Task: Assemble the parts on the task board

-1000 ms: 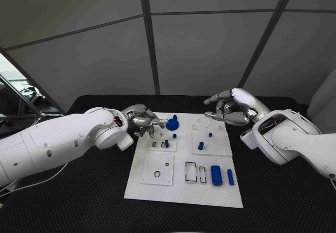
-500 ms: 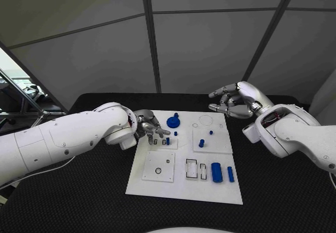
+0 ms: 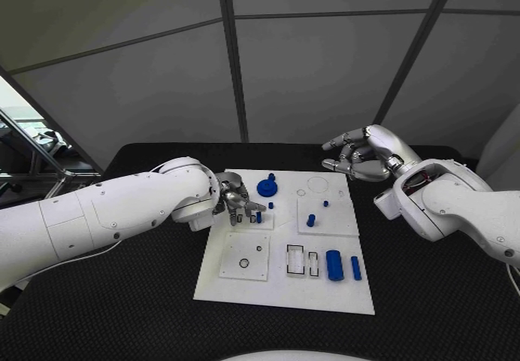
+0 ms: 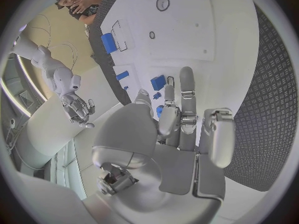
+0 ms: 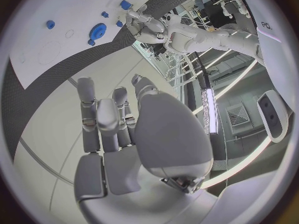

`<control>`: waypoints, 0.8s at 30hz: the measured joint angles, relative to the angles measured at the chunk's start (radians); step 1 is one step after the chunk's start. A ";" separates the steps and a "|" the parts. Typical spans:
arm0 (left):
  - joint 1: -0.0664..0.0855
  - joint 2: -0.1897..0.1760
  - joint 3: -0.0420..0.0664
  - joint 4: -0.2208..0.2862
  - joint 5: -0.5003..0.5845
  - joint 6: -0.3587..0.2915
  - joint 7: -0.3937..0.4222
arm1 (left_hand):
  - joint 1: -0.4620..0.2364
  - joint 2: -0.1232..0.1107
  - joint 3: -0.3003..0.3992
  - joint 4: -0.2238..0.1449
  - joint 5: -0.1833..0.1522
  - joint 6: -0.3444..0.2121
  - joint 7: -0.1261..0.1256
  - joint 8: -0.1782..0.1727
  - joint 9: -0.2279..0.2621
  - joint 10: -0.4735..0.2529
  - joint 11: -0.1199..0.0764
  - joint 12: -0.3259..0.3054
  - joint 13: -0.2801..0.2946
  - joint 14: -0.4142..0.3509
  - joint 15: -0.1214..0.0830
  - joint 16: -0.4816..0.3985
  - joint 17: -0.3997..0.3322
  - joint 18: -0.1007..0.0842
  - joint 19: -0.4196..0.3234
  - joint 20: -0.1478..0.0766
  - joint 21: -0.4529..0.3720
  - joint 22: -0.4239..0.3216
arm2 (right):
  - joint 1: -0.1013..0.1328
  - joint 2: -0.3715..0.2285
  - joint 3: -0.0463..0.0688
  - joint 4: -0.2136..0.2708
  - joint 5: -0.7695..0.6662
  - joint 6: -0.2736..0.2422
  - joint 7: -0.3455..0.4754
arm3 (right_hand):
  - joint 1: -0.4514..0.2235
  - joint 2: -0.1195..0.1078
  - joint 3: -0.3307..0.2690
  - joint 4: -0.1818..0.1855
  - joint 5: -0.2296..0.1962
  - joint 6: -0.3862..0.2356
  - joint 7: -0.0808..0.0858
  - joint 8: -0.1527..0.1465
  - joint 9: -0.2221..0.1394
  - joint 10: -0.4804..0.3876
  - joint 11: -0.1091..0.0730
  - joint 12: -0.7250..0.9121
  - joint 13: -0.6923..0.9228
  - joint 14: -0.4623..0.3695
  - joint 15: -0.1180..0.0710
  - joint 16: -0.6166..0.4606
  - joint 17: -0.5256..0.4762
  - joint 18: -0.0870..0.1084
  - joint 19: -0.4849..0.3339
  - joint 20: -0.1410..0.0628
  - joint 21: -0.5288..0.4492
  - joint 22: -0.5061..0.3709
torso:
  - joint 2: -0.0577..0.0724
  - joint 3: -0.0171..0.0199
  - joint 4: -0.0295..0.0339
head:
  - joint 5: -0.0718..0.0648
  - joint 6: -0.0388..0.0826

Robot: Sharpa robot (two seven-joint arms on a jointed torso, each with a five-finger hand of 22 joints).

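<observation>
Left hand [image 3: 237,200] hovers over the task board's [image 3: 284,289] left edge beside a small blue peg [image 3: 258,217]; my wrist view shows its fingers [image 4: 187,92] extended, grasping nothing. Right hand [image 3: 363,156] hangs unclenched, empty, past the board's far right corner, above the desk [image 3: 130,316]. Its wrist view adds the blue gear [image 5: 96,32].

Black table, grey panels behind

We see the black table [image 3: 130,301] with its textured mat spreading out under everything, and behind it a wall of grey panels [image 3: 314,68] split by dark seams; off to one side there's a metal-framed glass partition [image 3: 32,150].
</observation>
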 measured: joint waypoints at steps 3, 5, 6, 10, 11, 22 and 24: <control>0.003 0.007 -0.003 -0.004 -0.006 0.005 -0.009 | -0.005 0.001 -0.008 0.002 0.000 -0.006 -0.001 0.016 0.014 0.006 -0.002 0.004 0.003 0.000 0.000 -0.002 0.003 0.000 0.000 0.000 0.000 0.000 | 0.000 0.001 0.000 -0.001 0.000 0.002 -0.003 | 0.000 0.000 0.000 0.000 0.000 0.000 0.000 0.000 0.000 0.000 0.000 0.000 -0.001 0.000 0.000 -0.005 0.000 0.000 0.000 0.000 -0.004 -0.001 | 0.000 -0.0001 0.0000 | 0.000 -0.001; 0.004 0.011 -0.004 -0.006 -0.010 0.009 -0.014 | -0.006 0.001 -0.011 0.000 0.000 -0.007 0.000 0.016 0.019 0.006 -0.002 0.002 0.002 0.000 0.000 -0.002 0.004 0.000 0.000 0.000 0.000 0.000 | 0.000 0.002 0.000 -0.002 -0.001 0.003 -0.006 | 0.000 0.000 0.000 0.000 0.000 0.000 0.000 0.000 0.000 0.000 0.000 0.000 -0.001 0.000 0.000 -0.005 0.000 0.000 0.000 0.000 -0.004 -0.001 | 0.000 -0.0001 0.0000 | 0.000 -0.002; 0.004 0.013 -0.004 -0.007 -0.012 0.010 -0.016 | -0.006 0.001 -0.010 0.000 0.000 -0.007 0.000 0.020 0.021 0.006 -0.002 0.002 0.001 0.000 0.000 -0.002 0.004 0.000 0.000 0.000 0.000 0.000 | 0.000 0.002 0.000 -0.002 -0.002 0.004 -0.007 | 0.000 0.000 0.000 0.000 0.001 0.000 0.000 0.000 0.000 0.000 0.000 0.000 -0.002 0.000 0.000 -0.005 0.000 0.000 0.000 0.000 -0.004 -0.001 | 0.000 -0.0001 0.0000 | 0.000 -0.003; 0.006 0.021 -0.005 -0.010 -0.016 0.018 -0.023 | -0.006 0.001 -0.011 0.000 0.000 -0.007 0.000 0.023 0.026 0.006 -0.002 0.002 -0.001 0.000 0.000 -0.002 0.006 0.000 0.000 0.000 0.000 0.000 | 0.000 0.003 0.000 -0.003 -0.003 0.006 -0.011 | 0.000 0.000 0.000 0.000 0.005 0.003 -0.003 0.004 0.000 0.000 0.000 -0.004 -0.004 0.000 0.000 -0.005 -0.001 0.000 0.000 0.000 -0.004 -0.001 | 0.001 -0.0001 0.0000 | 0.000 -0.005; 0.006 0.022 -0.005 -0.010 -0.016 0.019 -0.024 | -0.006 0.001 -0.010 0.000 0.000 -0.007 0.000 0.023 0.026 0.006 -0.002 0.002 -0.002 0.000 0.000 -0.002 0.005 0.000 0.000 0.000 0.000 0.000 | 0.000 0.004 0.000 -0.004 -0.003 0.007 -0.012 | 0.000 0.000 0.000 0.000 0.005 0.004 -0.003 0.004 0.000 0.000 0.000 -0.004 -0.004 0.000 0.000 -0.005 -0.001 0.000 0.000 0.000 -0.004 -0.001 | 0.001 -0.0001 0.0000 | 0.000 -0.005; 0.010 0.040 -0.006 -0.022 -0.021 0.028 -0.031 | -0.010 0.005 -0.016 0.000 0.000 -0.011 -0.004 0.037 0.038 0.000 -0.003 -0.004 -0.007 0.000 0.000 -0.006 0.008 0.000 0.000 0.000 0.000 0.000 | 0.000 0.008 0.000 -0.008 -0.013 0.014 -0.024 | 0.000 0.000 0.000 0.000 0.005 0.003 -0.003 0.004 0.000 0.000 0.000 -0.004 -0.007 0.000 0.000 -0.009 -0.003 0.000 0.004 -0.004 -0.008 -0.004 | 0.002 -0.0006 0.0007 | -0.002 -0.008; 0.011 0.043 -0.006 -0.025 -0.022 0.028 -0.031 | -0.010 0.005 -0.016 0.000 0.000 -0.011 -0.004 0.042 0.041 -0.002 -0.002 -0.004 -0.009 0.000 0.000 -0.006 0.009 0.000 0.000 0.000 0.000 0.000 | 0.000 0.008 0.000 -0.009 -0.018 0.015 -0.026 | 0.000 0.000 0.000 0.000 0.005 0.003 -0.003 0.004 0.000 0.004 -0.004 -0.004 -0.009 0.000 0.000 -0.013 -0.005 0.000 0.004 -0.004 -0.011 -0.006 | 0.002 -0.0005 0.0007 | -0.002 -0.009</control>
